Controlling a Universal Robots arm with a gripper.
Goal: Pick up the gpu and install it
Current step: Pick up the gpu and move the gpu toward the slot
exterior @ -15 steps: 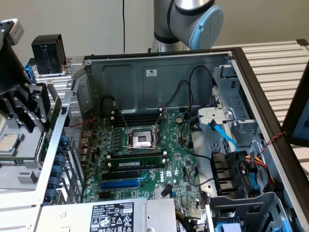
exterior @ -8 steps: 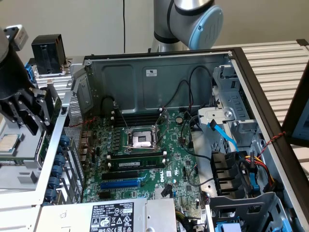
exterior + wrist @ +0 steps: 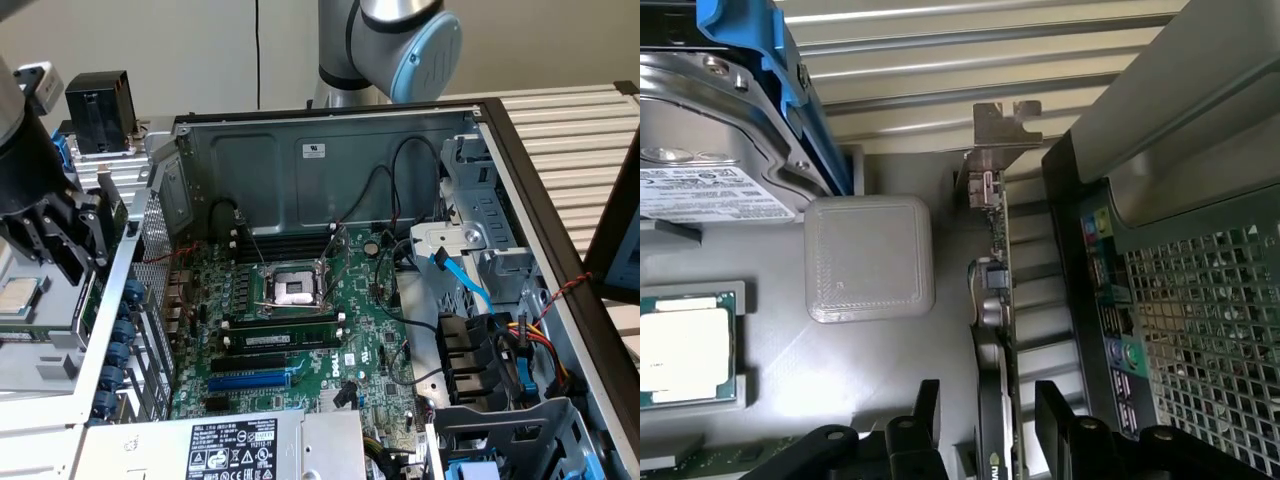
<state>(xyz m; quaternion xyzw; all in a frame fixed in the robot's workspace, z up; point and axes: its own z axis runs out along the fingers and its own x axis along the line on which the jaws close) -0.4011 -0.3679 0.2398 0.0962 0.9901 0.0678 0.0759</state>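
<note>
**End effector** [image 3: 988, 390]: black, two-fingered. Jaws spread wide, gripping nothing. The fingers [image 3: 925, 420] stand one on either side of the gpu, each with a narrow gap to the card. In the exterior view it hangs outside the rear wall of the case, on the exterior view's left.

**gpu** [image 3: 992, 300]: green card, seen edge-on, standing on its long edge. Its silver bracket [image 3: 1005, 135] is at the end away from the end effector. It sits outside the case along the edge of the grey tray [image 3: 800, 395] nearest the case, just beside the rear port panel [image 3: 1110, 300]. Not yet lifted or installed.

**Grey tray, other contents:**
- processor chip [image 3: 685, 345], flat in a square recess, well apart from the gpu
- square grey pad [image 3: 870, 260], between the chip and the gpu
- hard drive [image 3: 710, 140] in a blue carrier [image 3: 760, 50], beyond the chip

**Computer case** [image 3: 330, 150]: open, lying on the slatted surface [image 3: 570, 120], holding:
- motherboard [image 3: 300, 350], large, green, lying flat
- processor socket [image 3: 297, 290], in a metal frame near the board's middle
- memory stick [image 3: 285, 335], seated below the socket
- blue slot [image 3: 248, 380], near the board's lower edge
- power supply [image 3: 230, 445], labelled, at the near edge of the case
</note>
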